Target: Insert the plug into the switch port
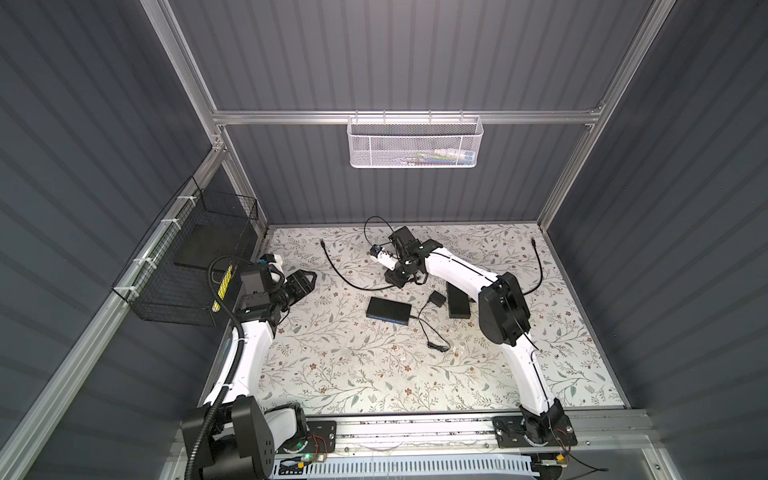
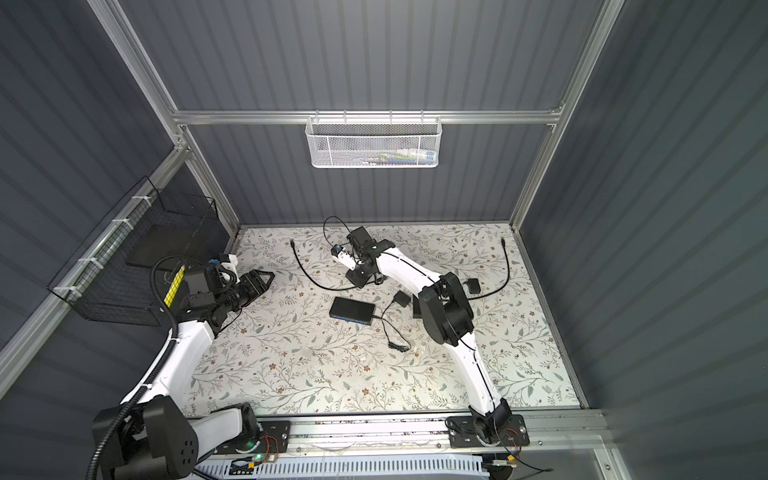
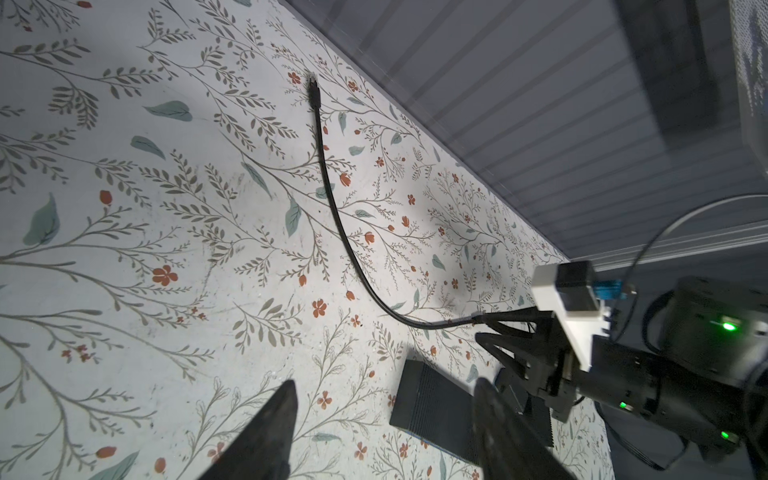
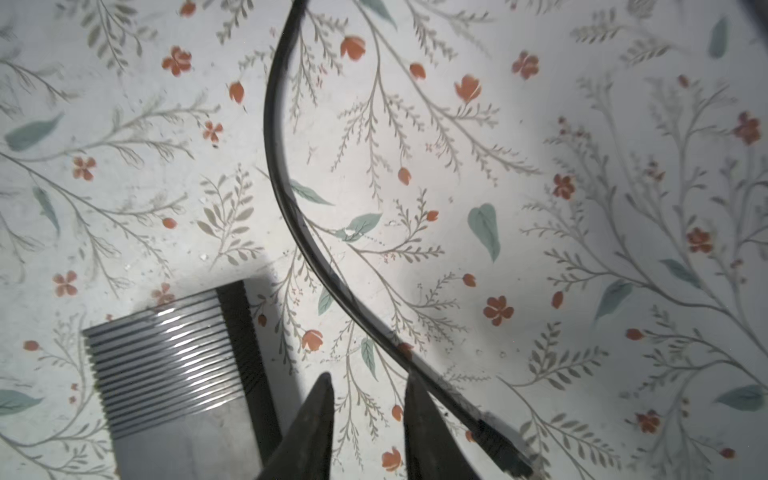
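Two hands show. The right hand (image 4: 369, 374), over the table's (image 1: 353, 374) far half, has its fingers narrowly parted with nothing between them. The plug (image 4: 498, 451) lies just outside one finger. The left hand (image 3: 385, 384) is wide open and empty near the left edge.

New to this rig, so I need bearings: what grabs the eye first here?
The floral table stands out, with a black switch near its middle. The right gripper hangs low beside a curved black cable, whose plug lies just outside its jaws. The left gripper hovers open at the left edge.
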